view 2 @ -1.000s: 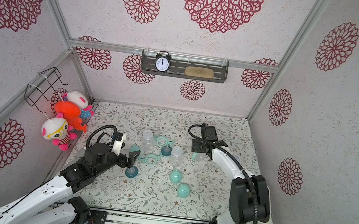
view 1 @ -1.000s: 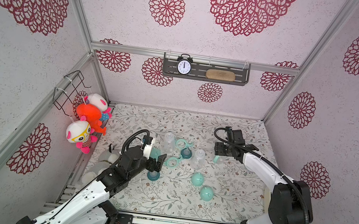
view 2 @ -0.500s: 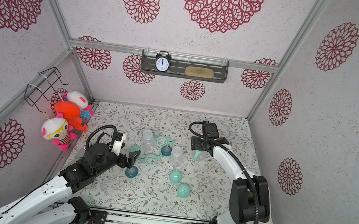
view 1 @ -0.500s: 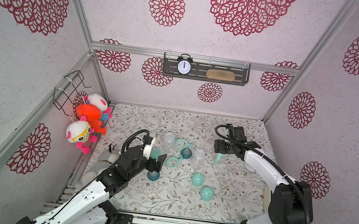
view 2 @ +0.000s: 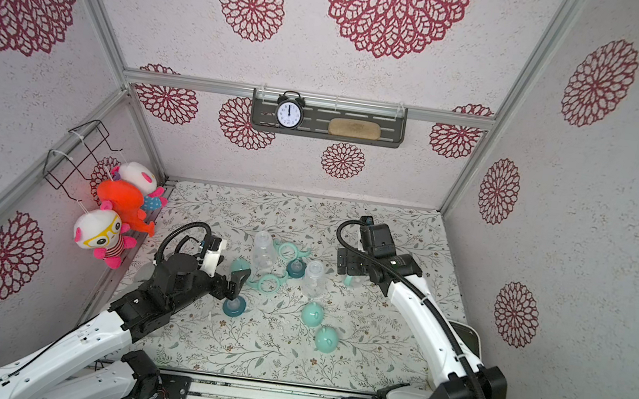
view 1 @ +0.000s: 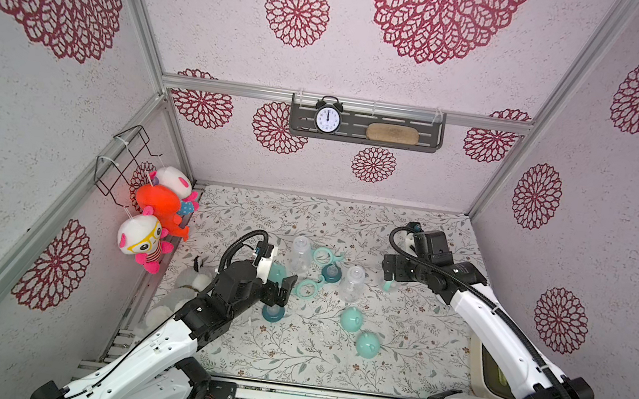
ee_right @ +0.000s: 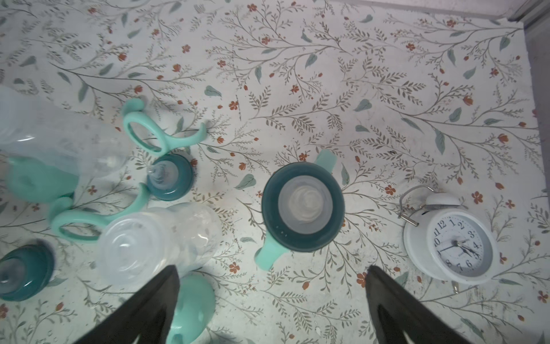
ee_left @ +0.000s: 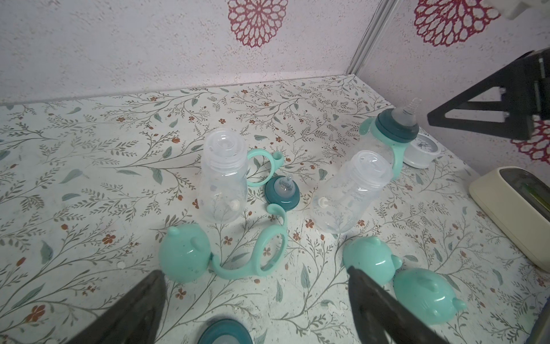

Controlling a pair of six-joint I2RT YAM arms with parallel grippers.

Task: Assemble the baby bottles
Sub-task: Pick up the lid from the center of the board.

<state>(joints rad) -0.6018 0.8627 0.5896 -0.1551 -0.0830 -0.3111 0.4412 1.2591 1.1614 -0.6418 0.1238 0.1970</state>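
1. Your right hand (ee_right: 272,268) has its jaws wide apart and holds nothing. It hangs just over the collared bottle (ee_right: 303,205), which stands a little right of the centre in both top views, ring and collar mounted, no cap.
2. Your left hand (ee_left: 254,271) is also wide and empty. It is raised, at the left of centre, with a loose nipple collar (ee_left: 224,332) under it.
3. Between the hands stand two bare bottles (ee_left: 223,178) (ee_left: 354,190). I judge them light, thin and slippery, easy to tip. Take them around the body under the neck, with soft pressure.
4. The handle rings (ee_left: 268,253) look stiff and flat. The dome caps (ee_left: 184,256) are smooth and round and may slide out, so close across the widest part.
5. Mind the white alarm clock (ee_right: 452,247) just beside the collared bottle, and the cream case (ee_left: 518,208) at the lower right edge. The back part of the worktop (ee_right: 327,74) is open for moving.
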